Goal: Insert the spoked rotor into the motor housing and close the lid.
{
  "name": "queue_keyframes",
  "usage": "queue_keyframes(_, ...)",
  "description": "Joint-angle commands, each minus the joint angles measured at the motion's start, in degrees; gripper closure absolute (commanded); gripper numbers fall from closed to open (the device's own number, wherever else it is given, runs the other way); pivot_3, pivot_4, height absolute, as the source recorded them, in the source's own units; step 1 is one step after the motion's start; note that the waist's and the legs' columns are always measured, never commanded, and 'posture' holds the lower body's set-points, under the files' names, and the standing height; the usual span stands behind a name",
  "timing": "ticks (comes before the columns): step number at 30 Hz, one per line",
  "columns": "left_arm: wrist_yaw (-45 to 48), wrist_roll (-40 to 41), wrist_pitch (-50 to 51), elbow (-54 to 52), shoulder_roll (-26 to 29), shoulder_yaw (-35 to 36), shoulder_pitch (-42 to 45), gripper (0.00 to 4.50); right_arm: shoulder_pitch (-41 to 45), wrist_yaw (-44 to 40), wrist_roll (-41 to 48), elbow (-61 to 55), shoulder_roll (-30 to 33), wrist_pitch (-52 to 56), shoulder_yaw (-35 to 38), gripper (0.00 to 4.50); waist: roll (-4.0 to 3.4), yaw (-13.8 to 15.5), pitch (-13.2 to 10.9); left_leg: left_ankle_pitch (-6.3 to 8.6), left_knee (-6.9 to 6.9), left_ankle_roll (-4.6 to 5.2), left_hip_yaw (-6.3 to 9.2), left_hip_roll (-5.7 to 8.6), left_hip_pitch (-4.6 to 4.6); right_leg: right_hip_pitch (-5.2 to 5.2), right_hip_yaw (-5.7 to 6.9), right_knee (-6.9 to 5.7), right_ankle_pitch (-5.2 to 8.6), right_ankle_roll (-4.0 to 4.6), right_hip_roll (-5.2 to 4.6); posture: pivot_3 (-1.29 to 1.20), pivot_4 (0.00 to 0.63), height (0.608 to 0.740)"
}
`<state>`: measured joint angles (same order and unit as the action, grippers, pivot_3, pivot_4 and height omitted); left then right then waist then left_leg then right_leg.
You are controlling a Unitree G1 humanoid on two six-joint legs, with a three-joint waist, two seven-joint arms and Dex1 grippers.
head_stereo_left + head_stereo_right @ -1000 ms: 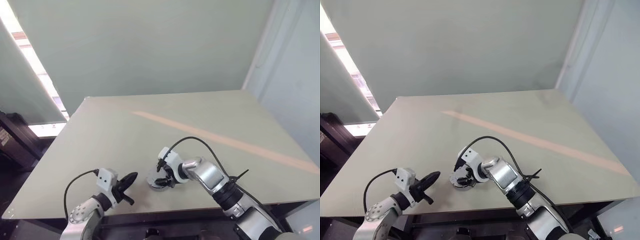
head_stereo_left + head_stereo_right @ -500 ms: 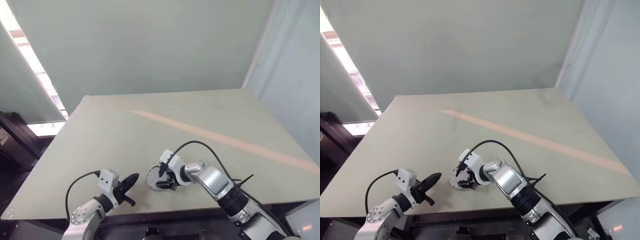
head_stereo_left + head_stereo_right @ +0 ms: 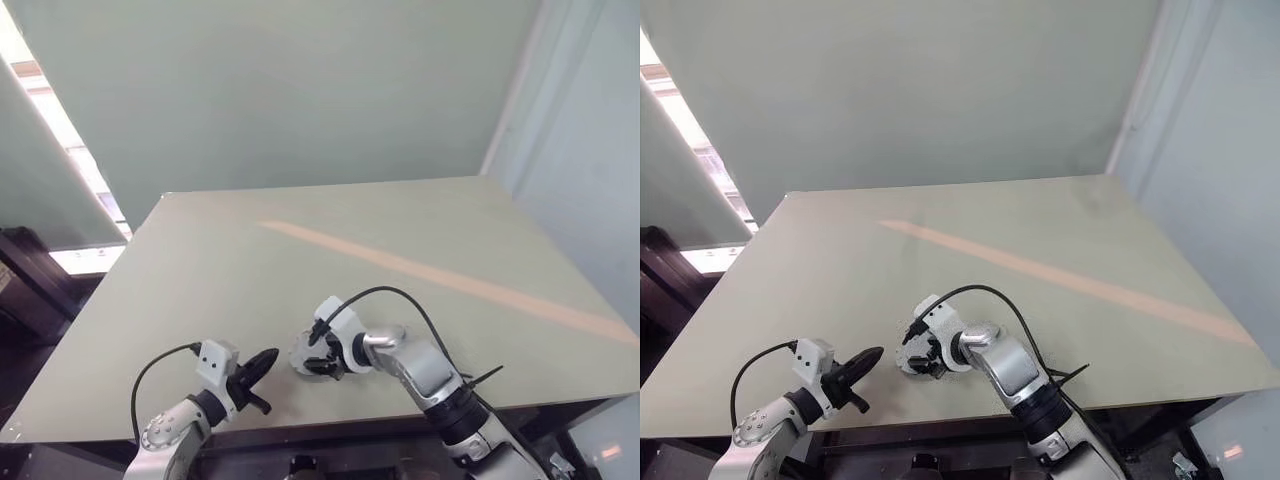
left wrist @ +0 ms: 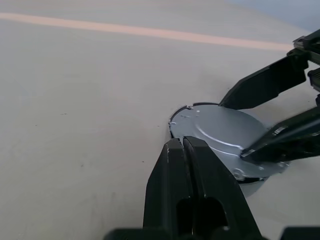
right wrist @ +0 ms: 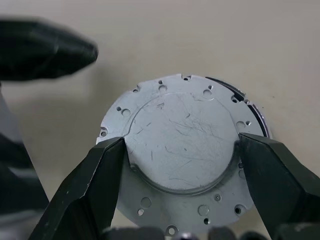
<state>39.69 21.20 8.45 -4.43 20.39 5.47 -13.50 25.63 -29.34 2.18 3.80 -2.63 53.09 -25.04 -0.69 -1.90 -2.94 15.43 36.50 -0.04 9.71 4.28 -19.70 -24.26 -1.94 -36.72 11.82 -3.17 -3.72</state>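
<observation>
If the right gripper [image 5: 180, 160] presses unevenly, its wide jaws straddling the lid [image 5: 182, 150] without clearly gripping, the lid could skew or slide the motor housing [image 5: 252, 112] along the counter [image 3: 200, 270]. Silvery, scratched, hole-ringed, the lid lies flat near the counter's front edge. The left gripper [image 3: 262, 361] hovers just beside, jaws closed, empty.

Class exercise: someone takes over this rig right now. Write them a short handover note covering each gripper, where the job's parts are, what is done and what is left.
Left gripper: shut, empty, hovering beside the assembly near the table's front edge.
Right gripper: fingers spread wide, one on each side of the lid; whether they press on it cannot be told.
Lid: silvery disc lying flat on top of the motor housing, whose dark edge peeks out at one side.
Rotor: hidden, presumably inside under the lid.
Done: lid looks down.
Left: confirm it is fully seated, then withdraw.
</observation>
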Motion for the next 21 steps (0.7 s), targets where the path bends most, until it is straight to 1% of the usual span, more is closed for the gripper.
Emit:
queue_keyframes(1,0.2,0.5,-0.1,-2.5,0.5,0.2,0.0,4.5,0.1,2.8,0.7,0.7,-2.4,-1.7,1.4,1.09,-0.01,-0.1,0.0,-0.01,0.0,-0.02,0.0,-0.01,0.0,0.0,0.01,-0.01,0.0,0.0,0.01,0.0,0.0,0.74)
queue_keyframes(5,0.1,0.5,-0.1,-2.5,0.4,0.2,0.0,4.5,-0.5,3.0,0.0,0.6,-1.9,-2.6,-0.8,1.09,-0.01,-0.6,0.0,-0.04,0.02,-0.06,0.01,-0.04,0.08,0.02,0.06,-0.03,-0.01,0.01,0.01,0.0,0.0,0.74)
queue_keyframes(10,0.1,0.5,-0.1,-2.6,0.4,0.2,-0.1,4.5,-0.3,-2.9,0.3,-0.2,2.1,-7.7,-5.3,1.09,0.0,-1.0,0.0,-0.04,0.03,-0.06,-0.07,-0.05,0.11,0.04,0.05,-0.04,-0.01,0.0,0.0,0.0,0.0,0.74)
queue_keyframes(14,0.1,0.4,-0.2,-2.6,0.4,0.2,-0.3,4.5,1.2,-6.6,0.5,0.6,4.5,-10.0,-6.6,1.09,0.01,-1.0,0.0,-0.04,0.0,-0.06,-0.05,-0.05,0.1,0.04,0.06,-0.03,-0.01,0.0,0.0,0.0,0.0,0.74)
queue_keyframes(16,0.2,0.5,-0.2,-2.6,0.4,0.2,-0.4,4.5,1.7,-6.6,0.0,0.7,5.1,-11.0,-6.4,1.09,0.02,-0.9,0.0,-0.03,0.0,-0.06,-0.07,-0.05,0.09,0.04,0.05,-0.03,-0.01,0.0,0.0,0.0,0.0,0.74)
queue_keyframes(21,0.4,0.4,-0.5,-2.0,0.5,0.4,-0.1,4.5,1.4,-8.9,2.2,-0.3,5.3,-14.9,-3.8,1.09,0.02,-0.9,0.0,-0.03,-0.01,-0.06,-0.05,-0.04,0.05,0.02,0.05,-0.02,-0.01,0.01,-0.01,0.0,0.0,0.74)
